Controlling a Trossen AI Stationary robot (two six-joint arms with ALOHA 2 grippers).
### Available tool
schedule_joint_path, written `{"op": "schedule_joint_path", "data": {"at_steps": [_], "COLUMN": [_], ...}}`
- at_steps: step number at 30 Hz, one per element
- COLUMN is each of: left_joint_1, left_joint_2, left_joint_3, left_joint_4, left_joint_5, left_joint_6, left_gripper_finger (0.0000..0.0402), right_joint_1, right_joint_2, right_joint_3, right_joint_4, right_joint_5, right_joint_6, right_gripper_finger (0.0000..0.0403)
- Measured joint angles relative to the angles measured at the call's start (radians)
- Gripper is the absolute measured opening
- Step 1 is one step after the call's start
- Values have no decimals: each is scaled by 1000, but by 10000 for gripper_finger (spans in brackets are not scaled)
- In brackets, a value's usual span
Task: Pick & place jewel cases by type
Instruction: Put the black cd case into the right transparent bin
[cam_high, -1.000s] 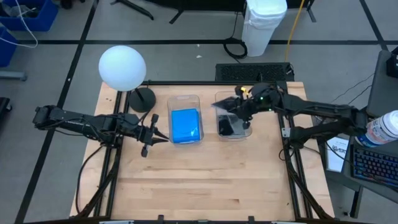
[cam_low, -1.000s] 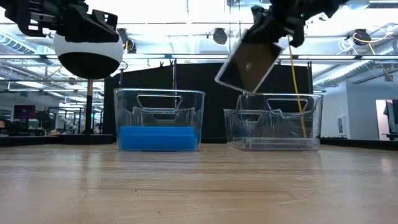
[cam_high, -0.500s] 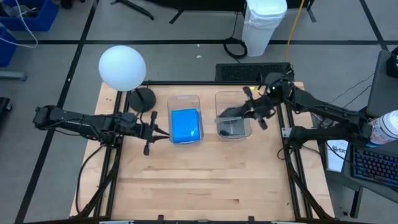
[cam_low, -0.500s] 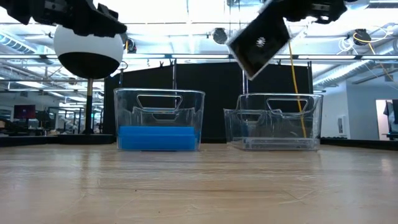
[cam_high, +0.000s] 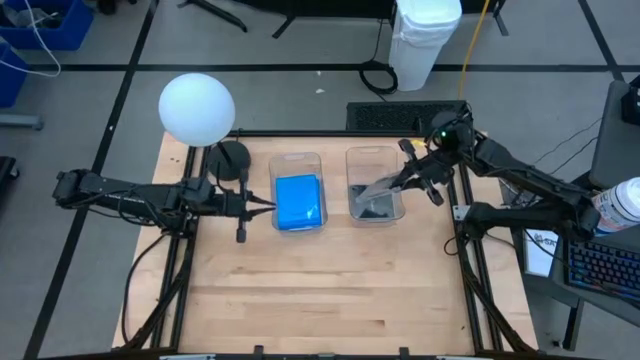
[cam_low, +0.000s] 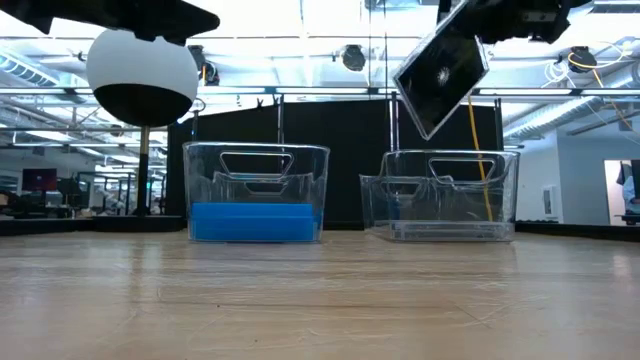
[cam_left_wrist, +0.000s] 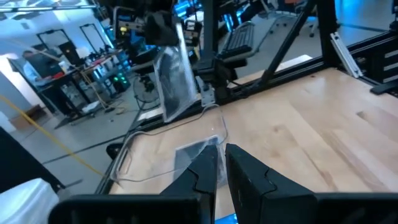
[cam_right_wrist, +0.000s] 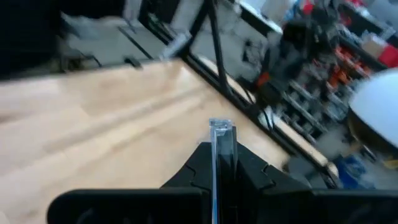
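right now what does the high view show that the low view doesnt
Only the high view shows the whole left gripper, shut, beside the tub of blue cases, and the grey cases in the right tub. Only the low view shows the held grey case tilted well above that tub's rim. Both show the right gripper shut on that case, and both tubs.

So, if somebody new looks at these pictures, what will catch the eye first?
Probably the grey see-through jewel case, held tilted in the air by the right hand above the right tub. Next, the bright blue cases lying in the left tub. The big white ball lamp at the table's far left corner also stands out.
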Motion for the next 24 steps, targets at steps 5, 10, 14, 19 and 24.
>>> {"op": "schedule_joint_path", "data": {"at_steps": [5,10,14,19,24], "left_joint_1": [0,0,0,0,0], "left_joint_2": [0,0,0,0,32], "left_joint_3": [0,0,0,0,0], "left_joint_4": [-20,-58,-69,-66,-38], "left_joint_5": [-1,0,0,-1,-9], "left_joint_6": [-17,-14,-12,-9,-42], "left_gripper_finger": [42,42,42,42,42], "right_joint_1": [34,62,62,61,61], "right_joint_2": [0,0,0,0,0], "right_joint_3": [-140,-314,-412,-495,-537], "right_joint_4": [226,595,705,782,994], "right_joint_5": [134,244,249,298,267], "right_joint_6": [25,59,53,22,78], "right_gripper_finger": [18,18,18,18,18]}}
